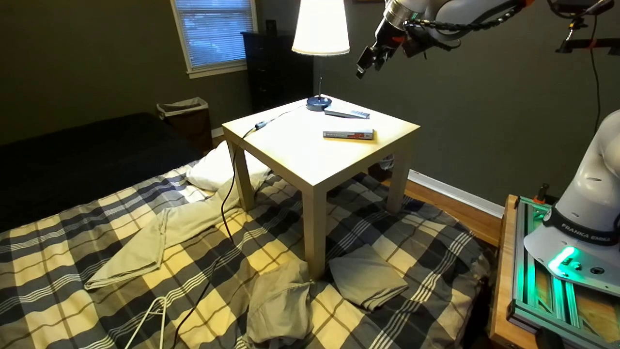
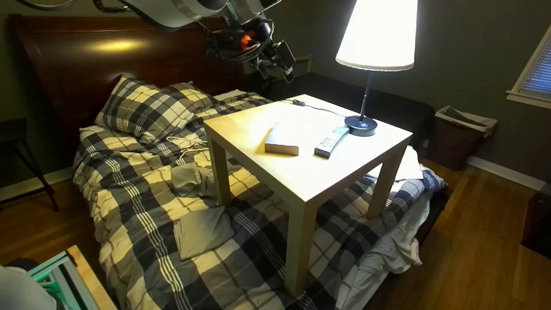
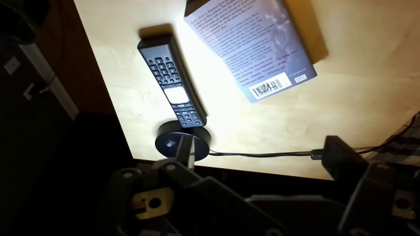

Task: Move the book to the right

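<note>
The book lies flat on the small pale table. In an exterior view the book (image 1: 348,134) shows a grey edge with a red patch; it also shows in an exterior view (image 2: 282,147), its top washed out by lamp light. In the wrist view the book (image 3: 252,49) has a blue-purple text cover with a barcode, its far end cut off by the frame. My gripper (image 1: 370,68) is high above the table, apart from the book; it also shows in an exterior view (image 2: 276,74). In the wrist view my gripper (image 3: 261,149) has its fingers wide apart with nothing between them.
A dark remote (image 3: 174,82) lies beside the book, its end near the lamp base (image 3: 167,144). The tall lit lamp (image 1: 321,29) stands at a table corner. Its cord with an inline switch (image 2: 298,102) crosses the table (image 1: 290,140), which stands on a plaid bed.
</note>
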